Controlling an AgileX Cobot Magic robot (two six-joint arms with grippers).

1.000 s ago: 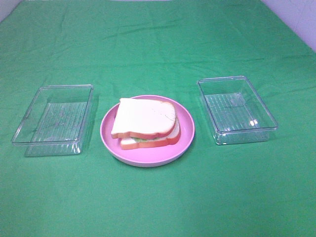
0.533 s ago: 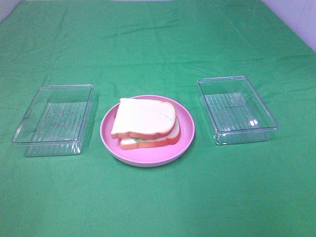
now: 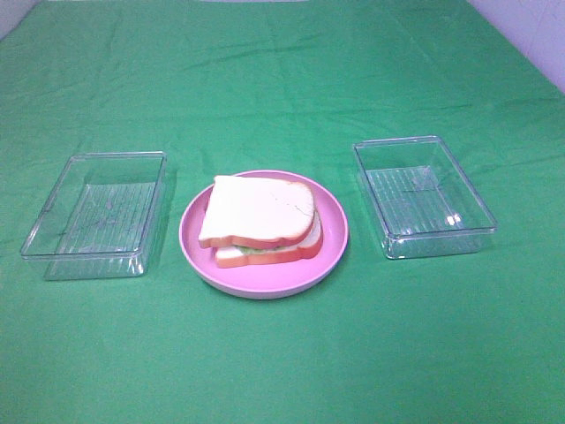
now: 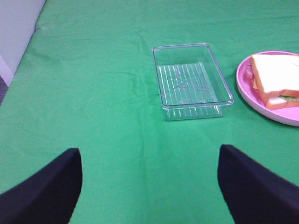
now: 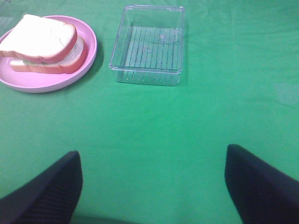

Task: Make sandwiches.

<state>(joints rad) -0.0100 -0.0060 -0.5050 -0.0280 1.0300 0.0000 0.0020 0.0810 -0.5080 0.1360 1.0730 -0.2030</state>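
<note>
A finished-looking sandwich (image 3: 260,221) sits on a pink plate (image 3: 331,243) at centre frame. The task appears nearly complete, with no further filling visible. Two empty clear boxes flank it, left (image 3: 93,215) and right (image 3: 424,194), on the green bench (image 3: 282,353). Both grippers, left (image 4: 149,186) and right (image 5: 152,186), hang wide open and empty; nothing obstructs them.

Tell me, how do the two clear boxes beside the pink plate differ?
The left clear box lies left of the pink plate and leans its length toward the right in the high view; the right clear box lies right of it and leans left. Both are transparent, rectangular, ribbed on the bottom and hold nothing.
</note>
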